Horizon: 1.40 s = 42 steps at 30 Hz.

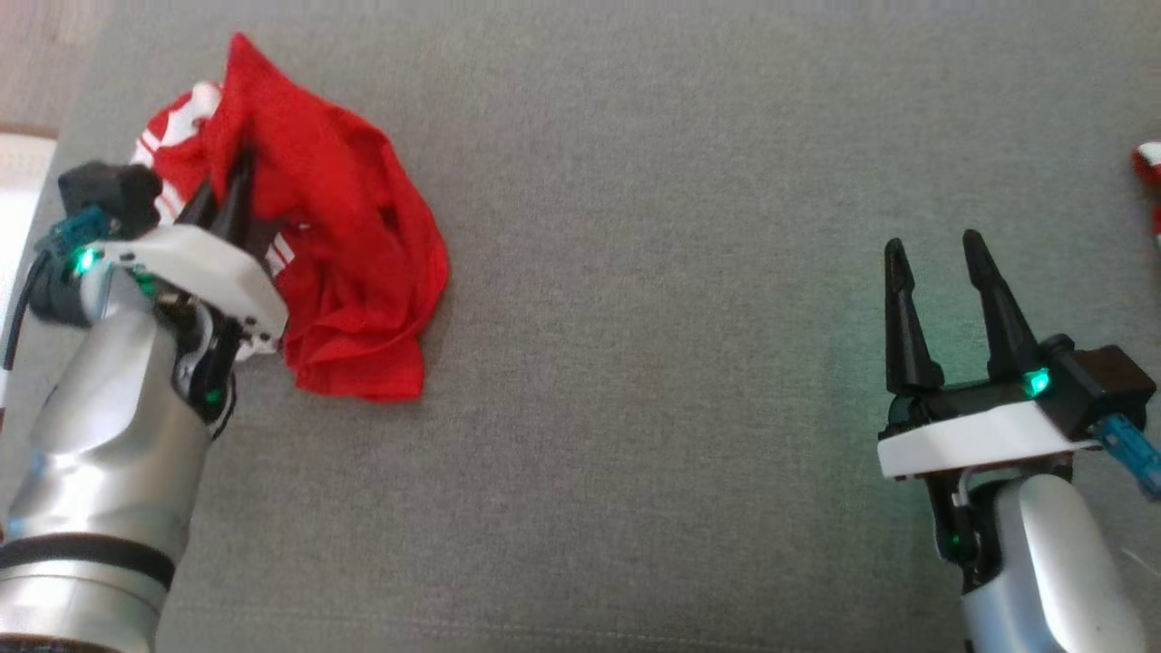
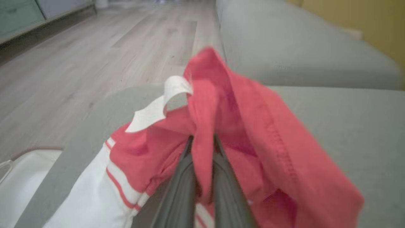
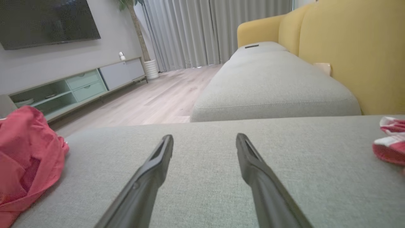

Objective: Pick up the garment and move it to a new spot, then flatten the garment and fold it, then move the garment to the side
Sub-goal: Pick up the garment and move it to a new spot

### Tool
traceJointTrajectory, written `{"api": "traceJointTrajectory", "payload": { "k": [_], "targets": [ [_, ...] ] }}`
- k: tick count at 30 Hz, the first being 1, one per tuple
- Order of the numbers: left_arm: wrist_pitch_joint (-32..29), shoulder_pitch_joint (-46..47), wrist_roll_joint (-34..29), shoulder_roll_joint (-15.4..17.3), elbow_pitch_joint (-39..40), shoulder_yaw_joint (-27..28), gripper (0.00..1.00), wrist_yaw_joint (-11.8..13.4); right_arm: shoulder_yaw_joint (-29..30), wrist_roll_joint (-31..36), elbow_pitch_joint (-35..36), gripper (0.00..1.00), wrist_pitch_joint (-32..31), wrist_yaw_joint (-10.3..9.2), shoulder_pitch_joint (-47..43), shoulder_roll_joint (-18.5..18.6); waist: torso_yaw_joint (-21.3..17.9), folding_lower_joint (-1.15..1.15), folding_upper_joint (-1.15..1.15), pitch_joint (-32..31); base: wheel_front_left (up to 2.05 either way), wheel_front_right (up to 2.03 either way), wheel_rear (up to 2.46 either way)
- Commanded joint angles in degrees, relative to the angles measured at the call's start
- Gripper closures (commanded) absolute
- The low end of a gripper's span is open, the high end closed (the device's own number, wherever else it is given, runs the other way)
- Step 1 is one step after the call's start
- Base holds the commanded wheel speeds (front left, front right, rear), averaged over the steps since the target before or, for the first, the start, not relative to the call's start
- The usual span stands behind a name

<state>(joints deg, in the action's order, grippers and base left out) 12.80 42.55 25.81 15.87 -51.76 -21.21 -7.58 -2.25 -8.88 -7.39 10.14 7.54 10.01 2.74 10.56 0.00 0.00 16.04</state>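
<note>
The garment is a crumpled red jersey with white, red-striped sleeves, bunched at the far left of the grey cushion. My left gripper is shut on a fold of its red cloth. In the left wrist view the two dark fingers pinch a ridge of the garment, and a white sleeve hangs to the lower left. The lettering is hidden in the folds. My right gripper hovers open over bare cushion at the lower right, with nothing between its fingers. The garment lies at the left edge of the right wrist view.
A smaller red and white garment lies at the cushion's right edge, also the small garment in the right wrist view. The grey cushion spreads between the arms. Beyond it are a second grey seat, a yellow backrest and wooden floor.
</note>
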Motion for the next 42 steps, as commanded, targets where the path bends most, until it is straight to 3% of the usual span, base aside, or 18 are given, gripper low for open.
{"api": "traceJointTrajectory", "payload": {
  "k": [1,10,21,27,34,39,40,41,42],
  "targets": [
    [1.0,2.8,0.3,2.7,2.7,1.5,1.00,0.1,-1.7,-0.5,1.4,0.00,0.7,-0.05,0.8,0.1,-0.4,0.00,0.00,-1.5,0.00,0.00,0.00],
    [2.2,-3.2,-0.5,-0.4,19.7,3.1,1.00,0.9,-3.3,-3.1,-1.3,0.00,2.3,-0.05,-0.3,0.1,-1.8,0.00,0.00,-6.0,0.00,0.00,0.00],
    [1.6,-5.8,-2.1,-6.8,30.9,-1.6,1.00,3.2,-5.9,-4.9,-3.0,0.00,3.5,-0.05,0.7,0.1,-7.2,0.00,0.00,-6.6,0.00,0.00,0.00],
    [0.9,-3.1,-2.3,-11.0,33.6,-4.8,1.00,4.8,-7.0,-5.9,-3.6,0.00,4.0,-0.05,1.7,0.1,-12.3,0.00,0.00,-6.1,0.00,0.00,0.00],
    [1.1,2.1,-1.5,-12.7,33.7,-7.0,1.00,8.0,-8.9,-7.2,-4.1,0.00,4.5,-0.05,2.6,0.1,-17.9,0.00,0.00,-4.9,0.00,0.00,0.00],
    [1.4,7.0,-0.2,-12.9,29.4,-7.6,1.00,10.4,-10.1,-8.2,-4.6,0.00,4.7,-0.05,3.3,0.1,-20.8,0.00,0.00,-3.7,0.00,0.00,0.00],
    [1.4,7.7,0.0,-12.9,27.8,-7.9,0.56,10.8,-10.3,-8.3,-4.7,0.00,4.8,-0.05,3.4,0.1,-21.2,0.00,0.00,-3.5,0.00,0.00,0.00],
    [1.4,8.4,0.2,-13.0,26.3,-8.3,0.00,10.8,-10.5,-8.4,-4.8,0.00,4.8,-0.05,3.5,0.1,-21.4,0.00,0.00,-3.4,0.00,0.00,0.00],
    [1.5,9.1,0.1,-13.0,25.0,-8.6,0.00,10.9,-10.5,-8.5,-4.9,0.00,4.8,-0.05,3.6,0.1,-21.5,0.00,0.00,-3.3,0.00,0.00,0.00]
  ]
}}
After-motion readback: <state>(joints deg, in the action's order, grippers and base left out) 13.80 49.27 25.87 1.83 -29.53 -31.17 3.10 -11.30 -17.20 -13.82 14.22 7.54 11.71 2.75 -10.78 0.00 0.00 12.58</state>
